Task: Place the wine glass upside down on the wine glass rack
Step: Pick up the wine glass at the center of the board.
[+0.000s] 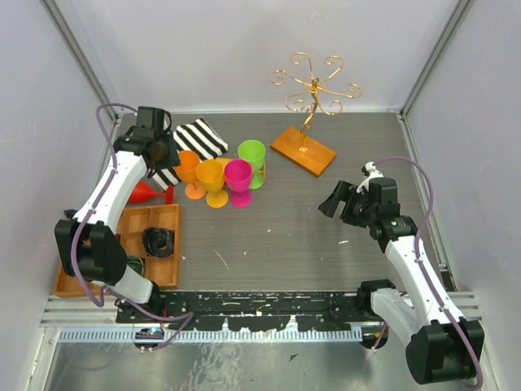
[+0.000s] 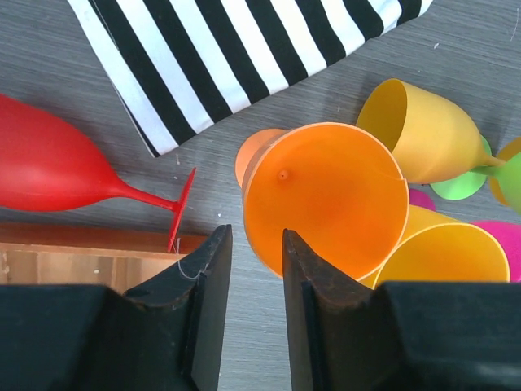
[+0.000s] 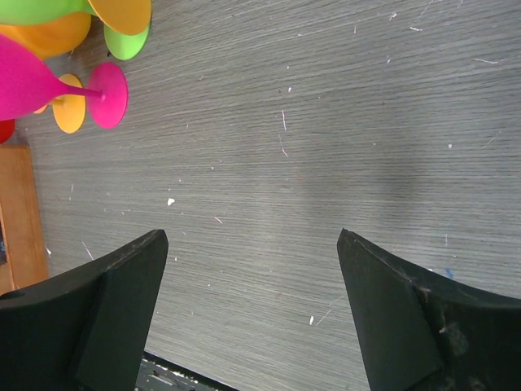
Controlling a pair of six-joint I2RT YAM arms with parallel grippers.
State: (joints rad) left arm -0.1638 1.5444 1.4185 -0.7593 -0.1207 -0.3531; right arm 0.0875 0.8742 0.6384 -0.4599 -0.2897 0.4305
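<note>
The wine glass rack (image 1: 312,85) is a gold wire stand with curled arms on a wooden base (image 1: 304,151) at the back centre; nothing hangs on it. Several plastic wine glasses stand grouped left of it: orange (image 1: 189,167), yellow (image 1: 212,177), pink (image 1: 238,177), green (image 1: 252,155). A red glass (image 1: 145,193) lies on its side. My left gripper (image 1: 167,159) hovers over the orange glass (image 2: 326,195), jaws narrowly open and empty, its right finger (image 2: 305,285) beside the rim. My right gripper (image 1: 330,199) is wide open and empty over bare table (image 3: 252,244).
A black-and-white striped cloth (image 1: 199,138) lies behind the glasses. A compartmented wooden tray (image 1: 155,244) sits at the front left, a dark object in it. The red glass (image 2: 49,167) lies between cloth (image 2: 228,49) and tray (image 2: 65,257). Walls enclose the table.
</note>
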